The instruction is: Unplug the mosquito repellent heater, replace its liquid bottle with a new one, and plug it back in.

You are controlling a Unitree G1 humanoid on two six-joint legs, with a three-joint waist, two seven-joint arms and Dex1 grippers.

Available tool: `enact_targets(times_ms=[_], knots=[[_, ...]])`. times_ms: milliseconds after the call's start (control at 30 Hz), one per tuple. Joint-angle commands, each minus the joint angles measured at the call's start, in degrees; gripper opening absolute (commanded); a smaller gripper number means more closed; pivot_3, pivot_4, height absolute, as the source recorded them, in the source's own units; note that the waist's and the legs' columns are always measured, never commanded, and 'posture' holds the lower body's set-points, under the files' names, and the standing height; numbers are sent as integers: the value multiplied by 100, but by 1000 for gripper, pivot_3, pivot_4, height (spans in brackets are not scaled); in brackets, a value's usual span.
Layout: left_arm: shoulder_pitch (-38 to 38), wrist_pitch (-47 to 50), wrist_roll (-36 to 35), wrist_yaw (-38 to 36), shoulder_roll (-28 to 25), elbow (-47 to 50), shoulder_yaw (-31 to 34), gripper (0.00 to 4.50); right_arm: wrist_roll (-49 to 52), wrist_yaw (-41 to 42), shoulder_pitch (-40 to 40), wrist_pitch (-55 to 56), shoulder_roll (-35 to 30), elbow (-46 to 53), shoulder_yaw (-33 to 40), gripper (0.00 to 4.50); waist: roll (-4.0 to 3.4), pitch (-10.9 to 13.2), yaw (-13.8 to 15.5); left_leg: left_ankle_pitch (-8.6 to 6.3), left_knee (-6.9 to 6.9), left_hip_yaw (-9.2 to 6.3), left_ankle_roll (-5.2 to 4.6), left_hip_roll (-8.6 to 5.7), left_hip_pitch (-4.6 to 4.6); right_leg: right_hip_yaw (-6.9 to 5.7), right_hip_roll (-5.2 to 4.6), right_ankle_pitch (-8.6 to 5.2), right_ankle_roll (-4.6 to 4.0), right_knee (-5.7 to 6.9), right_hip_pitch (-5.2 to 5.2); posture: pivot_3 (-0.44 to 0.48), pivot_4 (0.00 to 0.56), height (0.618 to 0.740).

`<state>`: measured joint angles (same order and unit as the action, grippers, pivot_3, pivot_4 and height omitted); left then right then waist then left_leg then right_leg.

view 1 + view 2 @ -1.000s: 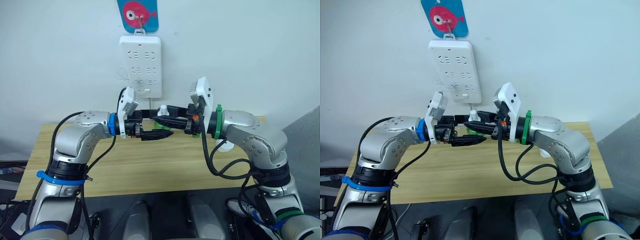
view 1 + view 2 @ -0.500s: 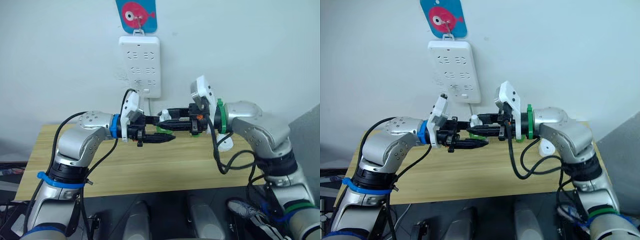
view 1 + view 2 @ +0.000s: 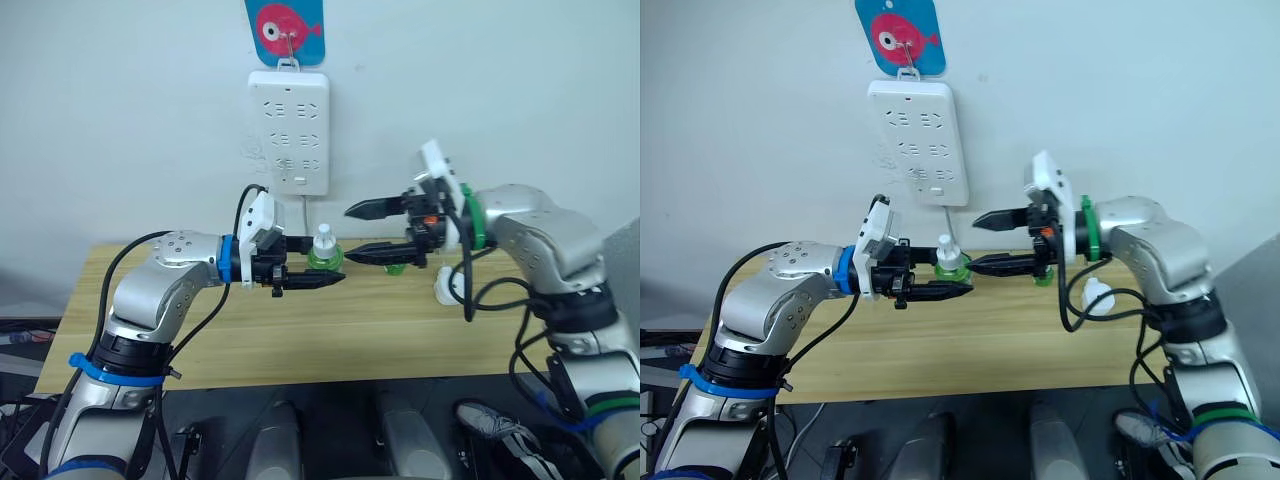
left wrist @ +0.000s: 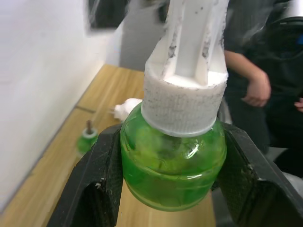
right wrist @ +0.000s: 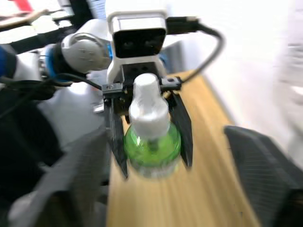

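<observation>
Bottle (image 4: 173, 165) (light, slick glass, I'd guess) sits clenched at its belly in left claw (image 3: 318, 272); right claw (image 3: 368, 231) gapes released.

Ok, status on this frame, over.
Left gripper shut on green liquid bottle, held above the table. Right gripper open, facing it. Heater unplugged, lying on table. Power strip sockets unoccupied.

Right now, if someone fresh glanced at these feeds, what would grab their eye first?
The green bottle with a white cap, clamped in the left gripper above the table, mid-scene. Facing it, the right gripper hangs with jaws wide open and empty. Behind them a white power strip hangs on the wall under a fish tag; the heater lies on the table beneath the right arm.
</observation>
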<state>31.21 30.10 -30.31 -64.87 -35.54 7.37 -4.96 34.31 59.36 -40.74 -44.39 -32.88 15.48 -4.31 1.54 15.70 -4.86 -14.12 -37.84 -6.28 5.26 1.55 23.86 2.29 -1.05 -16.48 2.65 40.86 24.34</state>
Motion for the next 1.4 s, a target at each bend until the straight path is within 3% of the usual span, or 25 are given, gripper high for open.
enact_targets(times_ms=[33, 200, 367, 467, 600, 633, 733, 767, 900, 1133, 1267, 1333, 1400], knots=[[-18, -320, 208, 238, 128, 0, 59, 2343, 64, -1196, 632, -187, 351, 1366, 233, 4500, 0, 0, -13, 0, 0, 1, 0, 1, 0, -1, 1, 0, 0, 1, 0, -122, 188, 725], [42, -545, 402, 402, 365, -147, 0, 2343, -847, -3025, 1095, -57, 1397, 1989, -425, 4500, -2, -5, -113, 0, -7, 8, 0, 4, -5, 8, 4, 0, 0, 17, 3, -134, 192, 725], [87, -660, 470, 391, 460, -253, -8, 2343, -1420, -3456, 1091, 250, 1733, 1724, -893, 4500, -7, -13, -128, 0, -8, 5, 0, 1, -6, 6, 4, 0, 0, 16, 0, -129, 185, 725], [76, -761, 522, 371, 474, -297, -35, 2343, -1348, -3393, 1084, 328, 1843, 1581, -882, 3915, -7, -13, -126, 1, -7, 5, 1, -1, -3, 6, 2, 0, 0, 10, -1, -126, 182, 725], [68, -820, 532, 379, 503, -324, -35, 2343, -1155, -3097, 1090, 285, 1792, 1522, -868, 2336, -7, -14, -133, 0, -4, 4, 0, 0, -4, 5, 2, 0, 0, 10, 0, -115, 177, 725], [65, -828, 531, 384, 510, -326, -33, 2343, -1125, -3033, 1091, 289, 1770, 1515, -875, 2183, -8, -14, -134, 0, -5, 4, 0, 0, -4, 5, 2, 0, 0, 10, 0, -114, 176, 725], [59, -848, 535, 398, 527, -331, -25, 2343, -1088, -2924, 1087, 295, 1736, 1495, -881, 1105, -7, -14, -132, 0, -5, 4, -1, 0, -4, 5, 2, 0, 0, 11, -1, -109, 176, 725], [55, -850, 537, 401, 533, -330, -22, 2343, -1077, -2894, 1088, 288, 1729, 1491, -881, 1036, -7, -14, -132, 0, -5, 4, -1, 0, -4, 5, 2, 0, 0, 11, -1, -107, 175, 725], [-79, -838, 410, 32, 391, -111, -67, 2343, -958, -2183, 847, 525, 1472, 1157, -883, 1041, -8, -15, -135, 0, -5, 4, -1, 0, -4, 5, 2, 0, 0, 11, -1, -95, 173, 725], [-160, -846, 327, -682, 13, 27, -141, 2343, -567, 1184, -816, 1272, 549, -927, -1195, 1041, -8, -14, -141, -1, -5, 5, -3, 1, -11, 3, 5, 0, 0, 10, -5, -78, 180, 725], [-165, -961, 373, -669, 31, 46, -118, 2343, -272, 1644, -1044, 878, 406, -997, -1108, 1041, -8, -14, -110, -1, -2, 1, -3, 1, -7, -4, 3, 0, 0, 3, -6, -63, 175, 725], [-179, -963, 354, -613, 59, 73, -89, 2343, -187, 1434, -971, 736, 436, -895, -926, 1041, -8, -14, -83, -1, -4, 1, -2, -1, -3, -4, -1, 0, 0, 0, -6, -66, 179, 725], [-233, -984, 369, -568, 53, 95, -88, 2342, -143, 1191, -882, 662, 387, -805, -695, 1766, -8, -14, -63, -1, -7, 2, -2, -1, -3, -3, -2, 0, 0, 1, -6, -71, 179, 725]])
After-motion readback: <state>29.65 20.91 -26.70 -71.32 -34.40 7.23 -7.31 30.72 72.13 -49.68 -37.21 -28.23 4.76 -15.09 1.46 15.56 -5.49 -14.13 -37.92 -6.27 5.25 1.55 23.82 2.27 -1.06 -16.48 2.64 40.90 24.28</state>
